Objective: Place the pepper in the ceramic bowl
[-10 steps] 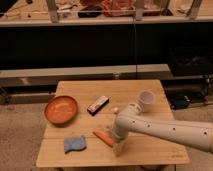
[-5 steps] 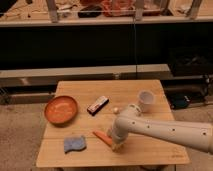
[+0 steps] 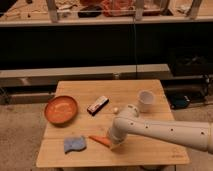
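The pepper (image 3: 99, 140) is a slim orange-red chili lying on the wooden table (image 3: 150, 152) near its front edge, right of a blue cloth. The ceramic bowl (image 3: 61, 109) is a wide shallow orange-red dish at the table's left side, empty as far as I can see. My gripper (image 3: 116, 143) points down at the end of the white arm (image 3: 165, 131), right at the pepper's right end, low over the table. The arm's wrist hides the contact point.
A blue cloth (image 3: 74, 144) lies left of the pepper. A dark rectangular packet (image 3: 98, 105) lies mid-table. A small white cup (image 3: 146, 100) stands at the right back. A tiny pale object (image 3: 115, 109) lies near the centre. Shelves stand behind the table.
The arm has lowered and shifted slightly left, bringing the gripper down to the pepper's right end. The pepper has shifted slightly left and turned; the bowl and the rest have not moved.
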